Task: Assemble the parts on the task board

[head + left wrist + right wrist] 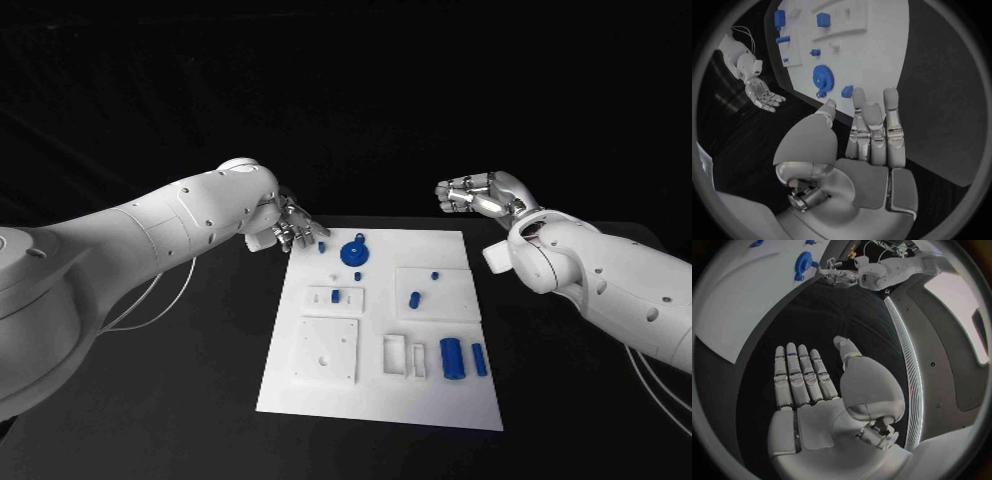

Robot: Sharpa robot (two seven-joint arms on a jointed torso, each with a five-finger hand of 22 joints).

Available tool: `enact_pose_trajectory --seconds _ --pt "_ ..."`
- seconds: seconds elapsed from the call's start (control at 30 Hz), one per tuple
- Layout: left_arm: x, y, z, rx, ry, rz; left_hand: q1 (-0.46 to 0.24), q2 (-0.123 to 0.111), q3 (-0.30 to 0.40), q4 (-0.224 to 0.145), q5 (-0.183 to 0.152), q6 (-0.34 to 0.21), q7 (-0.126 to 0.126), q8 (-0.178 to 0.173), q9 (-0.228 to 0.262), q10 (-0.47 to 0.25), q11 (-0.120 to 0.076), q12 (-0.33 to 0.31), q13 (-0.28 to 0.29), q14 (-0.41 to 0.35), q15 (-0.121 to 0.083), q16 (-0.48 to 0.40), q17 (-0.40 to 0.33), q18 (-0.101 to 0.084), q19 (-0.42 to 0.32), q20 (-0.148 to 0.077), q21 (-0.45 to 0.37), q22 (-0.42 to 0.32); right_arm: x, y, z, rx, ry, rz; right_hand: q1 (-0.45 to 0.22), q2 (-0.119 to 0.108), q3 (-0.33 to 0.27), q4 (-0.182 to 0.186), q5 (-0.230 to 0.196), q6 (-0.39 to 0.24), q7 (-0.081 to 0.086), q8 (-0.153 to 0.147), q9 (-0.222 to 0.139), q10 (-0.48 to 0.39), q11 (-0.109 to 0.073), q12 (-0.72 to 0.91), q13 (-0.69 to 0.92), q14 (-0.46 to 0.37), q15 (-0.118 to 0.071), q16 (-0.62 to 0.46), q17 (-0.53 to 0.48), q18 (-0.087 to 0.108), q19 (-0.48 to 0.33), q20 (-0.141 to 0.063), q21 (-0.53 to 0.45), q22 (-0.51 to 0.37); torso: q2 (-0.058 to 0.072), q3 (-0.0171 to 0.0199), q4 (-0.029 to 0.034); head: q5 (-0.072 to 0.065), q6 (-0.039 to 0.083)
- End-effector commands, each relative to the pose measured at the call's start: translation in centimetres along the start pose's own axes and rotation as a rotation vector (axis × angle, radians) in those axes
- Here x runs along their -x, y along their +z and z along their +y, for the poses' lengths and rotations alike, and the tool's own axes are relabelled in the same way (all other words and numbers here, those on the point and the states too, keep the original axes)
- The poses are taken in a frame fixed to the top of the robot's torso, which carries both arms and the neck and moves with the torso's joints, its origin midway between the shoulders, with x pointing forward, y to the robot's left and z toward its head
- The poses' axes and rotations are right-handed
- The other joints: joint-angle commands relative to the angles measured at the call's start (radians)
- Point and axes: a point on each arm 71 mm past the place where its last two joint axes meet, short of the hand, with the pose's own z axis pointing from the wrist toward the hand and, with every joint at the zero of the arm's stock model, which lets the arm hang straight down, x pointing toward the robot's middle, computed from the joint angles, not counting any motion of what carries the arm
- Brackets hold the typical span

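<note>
Task board [433,395]: white plate, centre of the head view, lying flat on the black table [173,400].

Parts on the board: blue gear [355,253] near the upper edge; small blue piece [322,246] at the upper left corner; small pegs [414,298] mid-board; two blue cylinders [451,358] side by side at lower right. Raised white blocks [327,349] occupy the lower left.

Left hand [293,227]: at the board's upper left corner, left of centre in the head view. Fingers [873,125] extended, side by side, thumb apart; nothing held. Fingertips lie just beside the corner piece [846,91]; contact cannot be told.

Right hand [483,194]: upper right of centre in the head view, off the board, above the table. Fingers [798,372] straight and close together, thumb spread aside; palm empty, touching nothing.
</note>
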Motion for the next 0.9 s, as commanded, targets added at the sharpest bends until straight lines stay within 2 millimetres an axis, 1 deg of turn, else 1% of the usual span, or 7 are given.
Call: enact_pose_trajectory --seconds 0.03,0.17,0.37,0.53,0.67,0.8,0.9 --pt "-0.4 0.0 -0.4 -0.023 0.008 0.026 -0.004 -0.008 0.0 0.005 -0.005 -0.007 -0.001 0.002 -0.002 0.032 0.005 0.002 0.001 -0.006 -0.001 0.006 0.001 -0.008 0.005 0.001 -0.004 0.016 -0.1 0.1 0.1 0.009 0.0 0.007 0.005 -0.002 -0.007 -0.001 0.001 -0.007 0.003 -0.004 -0.001 -0.009 0.001 -0.002 -0.001 -0.006 0.001 -0.007 -0.002 0.02 -0.007 0.001 0.002 -0.001 0.001 0.0001 -0.0002 0.002 0.002" --pt "-0.5 0.0 -0.6 -0.025 0.01 0.034 -0.003 0.001 0.0 0.003 -0.004 -0.006 -0.001 0.001 -0.005 0.033 0.005 0.003 0.002 -0.006 -0.001 0.006 0.001 -0.008 0.005 0.001 -0.003 0.016 -0.2 0.1 0.2 0.009 0.001 0.007 0.005 -0.002 -0.007 -0.001 0.001 -0.007 0.003 -0.004 -0.001 -0.009 0.001 -0.002 -0.001 -0.006 0.001 -0.007 -0.002 0.02 -0.007 0.001 0.002 -0.001 0.001 -0.0001 -0.0001 0.001 0.001" --pt "-0.4 0.1 -0.3 -0.016 0.01 0.04 -0.001 0.03 -0.018 -0.033 -0.004 -0.002 0.0 -0.002 -0.015 0.032 0.006 0.004 0.003 -0.007 -0.001 0.008 0.0 -0.007 0.005 0.001 -0.001 0.017 -0.3 0.1 0.2 0.01 0.002 0.01 0.006 -0.001 -0.008 0.0 0.004 -0.006 0.003 -0.004 -0.001 -0.008 0.001 -0.002 -0.001 -0.006 0.0 -0.007 -0.002 0.02 -0.006 0.001 0.002 -0.001 0.002 0.0002 0.0004 0.0 -0.001" --pt "-0.6 0.2 -0.2 -0.012 0.013 0.052 0.003 0.05 -0.029 -0.061 -0.001 -0.002 0.0 -0.002 -0.017 0.032 0.005 0.005 0.004 -0.007 -0.001 0.01 0.0 -0.007 0.003 0.001 0.0 0.016 -0.3 0.1 0.2 0.01 0.002 0.011 0.006 -0.001 -0.008 0.0 0.004 -0.006 0.003 -0.004 -0.001 -0.008 0.001 -0.002 -0.001 -0.006 0.0 -0.007 -0.002 0.02 -0.006 0.001 0.002 -0.001 0.002 -0.0004 -0.0001 -0.001 0.001" --pt "-0.9 0.3 -0.2 -0.012 0.016 0.062 0.002 0.058 -0.035 -0.072 0.002 -0.002 0.0 -0.002 -0.019 0.031 0.006 0.005 0.004 -0.008 -0.001 0.01 -0.001 -0.007 0.002 0.002 0.001 0.016 -0.4 0.1 0.2 0.011 0.003 0.013 0.007 -0.001 -0.008 0.001 0.006 -0.003 0.002 -0.004 -0.001 -0.008 0.001 -0.002 -0.001 -0.006 0.001 -0.007 -0.002 0.02 -0.007 0.001 0.002 -0.001 0.003 -0.0008 -0.0015 -0.001 0.001" --pt "-1.3 0.5 -0.2 -0.015 0.019 0.071 0.001 0.063 -0.039 -0.079 0.002 -0.002 0.0 -0.002 -0.02 0.031 0.006 0.004 0.004 -0.008 -0.001 0.009 -0.002 -0.007 0.002 0.001 0.001 0.016 -0.4 0.1 0.3 0.011 0.004 0.014 0.007 -0.001 -0.008 0.001 0.006 -0.003 0.002 -0.004 -0.001 -0.008 0.001 -0.002 -0.001 -0.006 0.001 -0.007 -0.002 0.02 -0.007 0.001 0.002 -0.001 0.002 -0.0007 -0.001 -0.003 -0.002" --pt "-1.4 0.6 -0.2 -0.015 0.018 0.076 0.002 0.067 -0.04 -0.082 0.003 -0.003 0.0 -0.002 -0.02 0.031 0.006 0.004 0.004 -0.008 -0.001 0.009 -0.002 -0.007 0.002 0.002 0.001 0.016 -0.5 0.2 0.3 0.012 0.004 0.015 0.007 -0.001 -0.008 0.001 0.006 -0.003 0.002 -0.004 -0.001 -0.008 0.001 -0.002 -0.001 -0.006 0.001 -0.007 -0.002 0.02 -0.007 0.001 0.002 -0.001 0.002 -0.0001 0.0003 -0.004 -0.001"
